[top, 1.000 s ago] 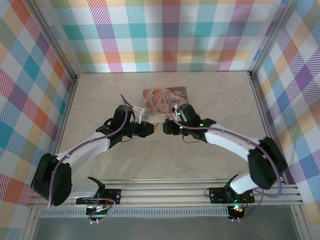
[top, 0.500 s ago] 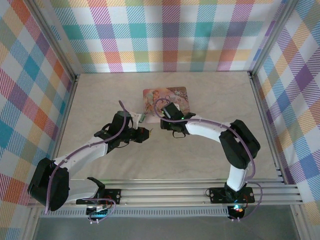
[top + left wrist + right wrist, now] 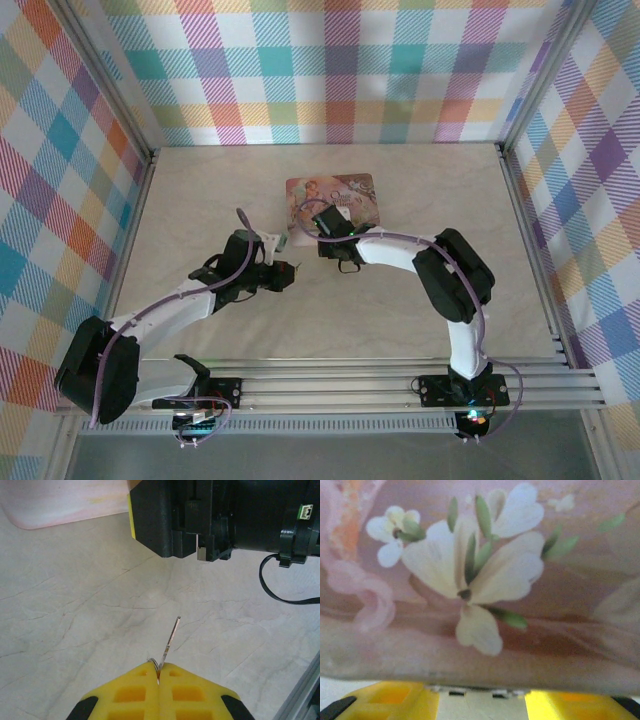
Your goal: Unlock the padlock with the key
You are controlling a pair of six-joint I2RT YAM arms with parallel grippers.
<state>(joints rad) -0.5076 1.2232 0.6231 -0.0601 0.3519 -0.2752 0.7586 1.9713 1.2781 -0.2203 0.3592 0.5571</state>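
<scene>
1. The counter (image 3: 75,605) lies under my left claw (image 3: 158,672).
2. The pink tin (image 3: 470,580) sits just ahead of my right claw (image 3: 480,700), whose fingers are about half open.
3. My left claw is pinched tight on the key (image 3: 170,637), blade pointing ahead toward the right claw.

Pink tin on a pale table, with plaid walls around it.
A pink tin (image 3: 330,188) with a printed picture lies flat toward the back of the marbled beige table (image 3: 200,200). Close up, the tin's surface shows white flowers with green leaves, somewhat blurred, and what may be a pink ribbon curl at its left. Many-coloured plaid walls (image 3: 330,70) close three sides. Silver metal rails (image 3: 330,385) run along the near edge.
</scene>
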